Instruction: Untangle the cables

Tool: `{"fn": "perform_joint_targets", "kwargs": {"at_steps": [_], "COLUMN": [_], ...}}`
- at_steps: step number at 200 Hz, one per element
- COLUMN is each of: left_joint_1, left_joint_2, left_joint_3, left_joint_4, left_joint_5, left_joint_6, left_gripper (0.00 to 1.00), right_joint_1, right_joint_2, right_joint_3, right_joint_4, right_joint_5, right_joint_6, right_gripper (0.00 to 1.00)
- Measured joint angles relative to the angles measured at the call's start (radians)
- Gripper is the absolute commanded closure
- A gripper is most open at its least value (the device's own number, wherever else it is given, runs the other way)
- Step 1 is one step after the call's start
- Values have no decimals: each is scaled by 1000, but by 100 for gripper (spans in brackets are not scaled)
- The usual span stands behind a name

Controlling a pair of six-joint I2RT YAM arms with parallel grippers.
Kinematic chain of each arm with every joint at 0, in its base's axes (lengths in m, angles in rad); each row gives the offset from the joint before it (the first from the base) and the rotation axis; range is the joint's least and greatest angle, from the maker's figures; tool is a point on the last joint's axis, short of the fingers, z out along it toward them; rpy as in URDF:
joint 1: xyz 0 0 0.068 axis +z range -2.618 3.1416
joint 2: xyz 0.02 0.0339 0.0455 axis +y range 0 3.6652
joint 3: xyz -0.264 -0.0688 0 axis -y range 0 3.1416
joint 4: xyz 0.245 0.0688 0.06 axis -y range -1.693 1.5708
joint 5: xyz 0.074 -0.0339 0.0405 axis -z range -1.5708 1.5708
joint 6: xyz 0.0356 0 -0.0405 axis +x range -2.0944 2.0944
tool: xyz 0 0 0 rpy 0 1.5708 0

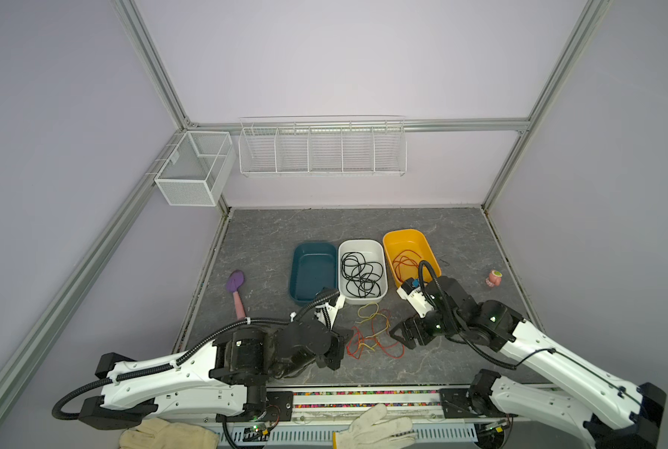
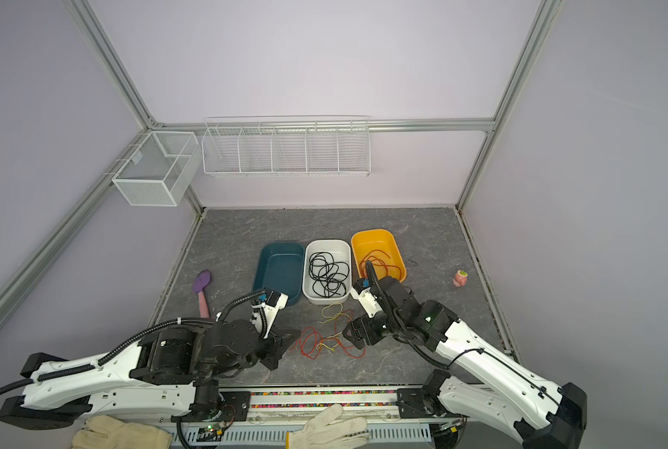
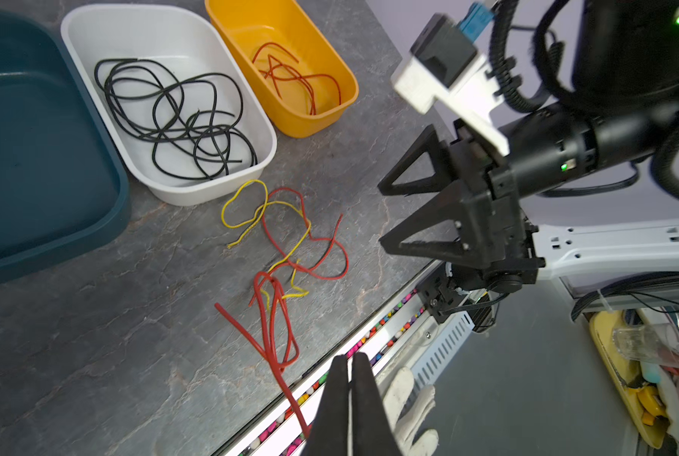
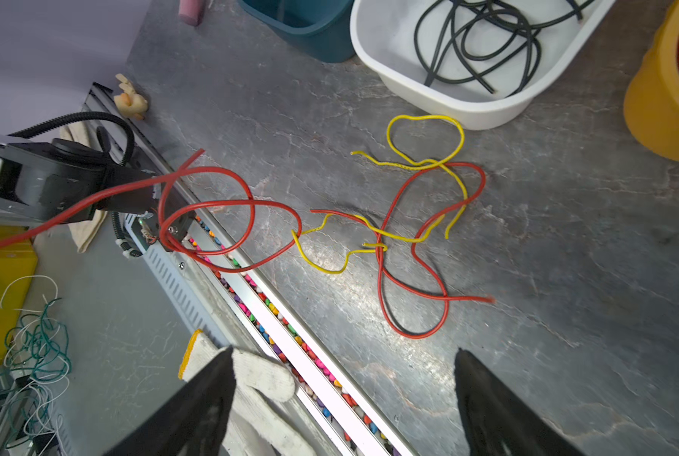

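- Top views: a tangle (image 1: 371,334) of thin cables lies on the surface (image 1: 270,241), close to the edge by the arm bases, about mid-width. Beyond it, toward the middle, stand a teal tray (image 1: 313,245) (empty), a white tray (image 1: 363,242) holding black cables (image 1: 361,276), and a yellow tray (image 1: 402,232) holding a loose red wire (image 1: 406,264). The left hand (image 1: 338,348) and right hand (image 2: 350,336) flank the tangle, one at each side
- Left wrist view: the left hand's fingers (image 3: 338,395) are pressed together, and a strand of the red cable (image 3: 292,398) runs up off the surface into them, so it is gripped. The right hand (image 3: 382,213) faces the tangle with its fingers spread wide and nothing between them
- Right wrist view: the red cable rises in a lifted loop toward the left hand. Its other loops lie on the surface and cross the yellow cable (image 4: 425,117) at several places, the two touching. The right hand (image 4: 344,351) is wide, short of the wires
- Step in hand, as judged: parting red from yellow, the black cables being sorted already
- Next move, as judged: the right hand must come down on the yellow cable alone, near a crossing, and close fully on a very thin wire, so that the left hand can draw the red free without dragging both
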Motion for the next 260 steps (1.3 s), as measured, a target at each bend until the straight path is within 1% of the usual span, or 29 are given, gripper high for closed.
{"fn": "perform_joint_targets", "kwargs": {"at_steps": [30, 62, 70, 84, 103, 117, 140, 185, 232, 241, 260], "left_joint_1": [0, 0, 0, 0, 0, 0, 0, 0, 0, 0, 0], "left_joint_2": [21, 26, 26, 26, 26, 24, 14, -20, -46, -49, -55], "left_joint_3": [82, 122, 128, 135, 135, 135, 135, 135, 129, 124, 115], "left_joint_4": [-25, -25, -26, -26, -27, -28, -32, -34, -33, -33, -33], "left_joint_5": [1, 8, 8, 8, 7, 3, -3, -8, -12, -14, -15], "left_joint_6": [22, 37, 41, 44, 44, 44, 44, 43, 35, 35, 31], "left_gripper": [100, 100, 100, 100, 100, 100, 100, 100, 100, 100, 100], "right_joint_1": [48, 124, 144, 183, 235, 268, 307, 324, 348, 348, 348], "right_joint_2": [2, 29, 43, 74, 119, 148, 194, 278, 327, 332, 347], "right_joint_3": [-31, -57, -64, -77, -100, -118, -142, -171, -173, -174, -174], "right_joint_4": [89, 185, 209, 248, 302, 338, 385, 472, 534, 545, 570], "right_joint_5": [-23, -25, -21, -3, 21, 36, 67, 93, 126, 133, 137], "right_joint_6": [0, 0, 0, 1, -3, -2, 9, 24, 34, 41, 42], "right_gripper": [12, 10, 8, 0, 6, 14, 22, 41, 67, 69, 69]}}
